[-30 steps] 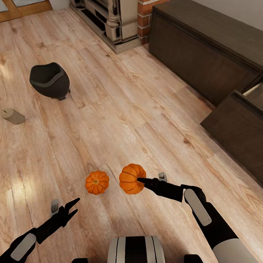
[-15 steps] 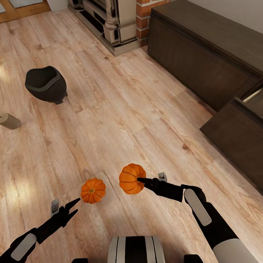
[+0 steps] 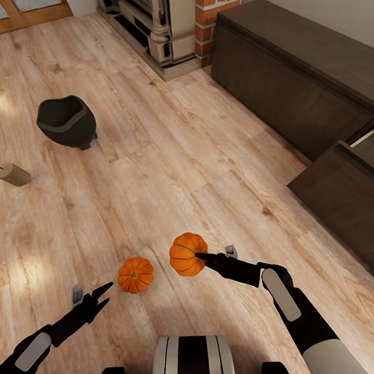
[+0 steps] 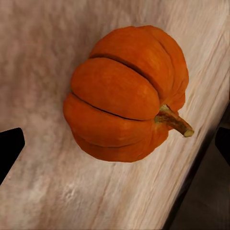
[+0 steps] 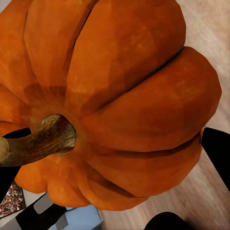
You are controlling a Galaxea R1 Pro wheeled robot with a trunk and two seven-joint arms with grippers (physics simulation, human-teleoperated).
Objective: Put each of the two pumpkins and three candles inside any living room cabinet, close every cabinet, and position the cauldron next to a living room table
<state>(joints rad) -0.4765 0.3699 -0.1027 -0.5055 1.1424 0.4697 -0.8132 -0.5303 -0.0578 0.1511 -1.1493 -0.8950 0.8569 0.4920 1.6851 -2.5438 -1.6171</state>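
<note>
My right gripper (image 3: 199, 256) is shut on one bright-orange pumpkin (image 3: 186, 254), holding it above the wood floor; in the right wrist view this pumpkin (image 5: 120, 96) sits between the dark fingers (image 5: 218, 148). The other pumpkin (image 3: 135, 274) lies on the floor just ahead of my open left gripper (image 3: 109, 293), apart from it; the left wrist view looks down on that pumpkin (image 4: 124, 93). The black cauldron (image 3: 66, 121) stands at the far left. One beige candle (image 3: 13, 174) lies near it. The dark cabinet (image 3: 301, 64) runs along the right wall. The table is out of view.
One cabinet drawer (image 3: 344, 197) stands pulled out into the floor at the right. A stone fireplace (image 3: 165, 26) with a brick column (image 3: 211, 19) stands at the back. Bare wood floor (image 3: 169, 155) stretches between the pumpkins and the cabinet.
The whole view has shifted a little, so the camera moved. The floor pumpkin now shows closer to my left gripper. Both arms keep the same pose and the right still holds its pumpkin.
</note>
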